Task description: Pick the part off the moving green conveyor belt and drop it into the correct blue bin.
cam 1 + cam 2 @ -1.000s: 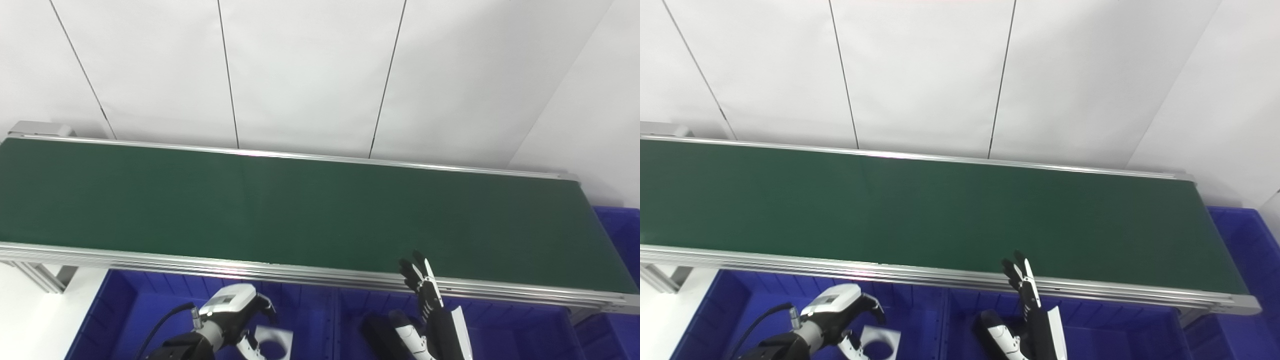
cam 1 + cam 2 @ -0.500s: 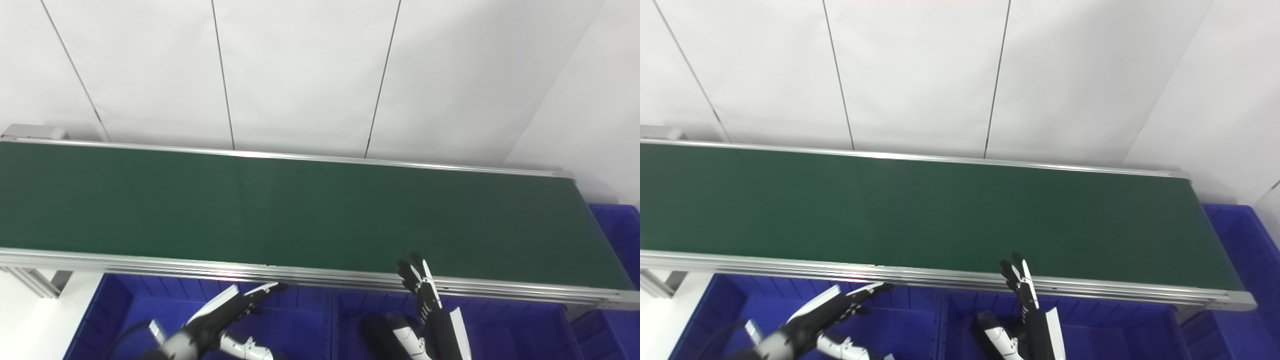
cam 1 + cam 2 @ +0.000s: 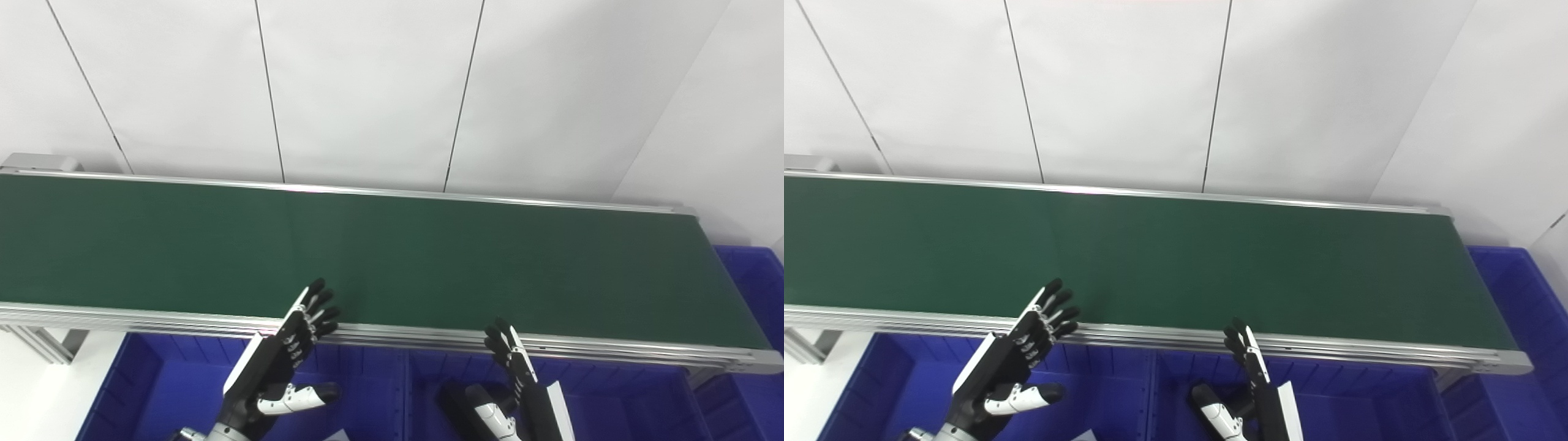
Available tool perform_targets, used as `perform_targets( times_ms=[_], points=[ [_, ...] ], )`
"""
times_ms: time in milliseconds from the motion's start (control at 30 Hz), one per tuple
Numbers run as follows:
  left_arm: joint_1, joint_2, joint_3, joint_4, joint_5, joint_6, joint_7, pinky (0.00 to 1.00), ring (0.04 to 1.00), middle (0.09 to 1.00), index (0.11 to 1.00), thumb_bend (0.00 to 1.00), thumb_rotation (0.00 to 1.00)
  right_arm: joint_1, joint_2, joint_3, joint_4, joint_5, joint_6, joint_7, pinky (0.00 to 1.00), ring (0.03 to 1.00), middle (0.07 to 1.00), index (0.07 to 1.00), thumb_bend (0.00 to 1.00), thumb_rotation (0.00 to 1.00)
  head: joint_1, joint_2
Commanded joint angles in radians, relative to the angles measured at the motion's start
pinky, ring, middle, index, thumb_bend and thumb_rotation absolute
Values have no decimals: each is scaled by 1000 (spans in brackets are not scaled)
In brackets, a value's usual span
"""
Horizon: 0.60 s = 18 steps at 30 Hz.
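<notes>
The green conveyor belt (image 3: 429,263) runs left to right and carries no part. My left hand (image 3: 278,364) is open and empty, fingers spread, raised over the left blue bin (image 3: 165,380) with its fingertips at the belt's front rail. A small white corner of a part (image 3: 335,436) shows at the bottom edge inside that bin. My right hand (image 3: 520,392) is open and empty, fingers pointing up, over the middle blue bin (image 3: 618,398) just below the front rail.
A third blue bin (image 3: 750,275) stands past the belt's right end. The aluminium front rail (image 3: 153,315) separates the belt from the bins. White wall panels stand behind the belt.
My left hand let go of the white part with a hole over the left bin, opened, and rose to the belt's front rail. The right hand barely moved. The camera shifted slightly.
</notes>
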Motion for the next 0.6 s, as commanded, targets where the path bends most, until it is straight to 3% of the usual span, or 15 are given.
perform_targets(
  times_ms=[0, 333, 567],
  points=[
    [-4, -14, 7, -2, 5, -64, 33, 915, 951, 979, 1000, 881, 398, -9, 4, 4, -32, -1, 5, 1, 905, 910, 921, 970, 685, 710, 0, -4],
    [-5, -3, -3, 29, 14, -86, 73, 943, 968, 976, 998, 870, 374, -36, -53, 1, -49, 22, 57, 59, 897, 900, 918, 963, 695, 691, -5, -9],
    [10, 5, -18, 20, 12, -71, 69, 933, 954, 976, 981, 869, 329, -41, -59, 7, -38, 22, 43, 57, 884, 892, 913, 958, 732, 639, -5, -8]
  ],
)
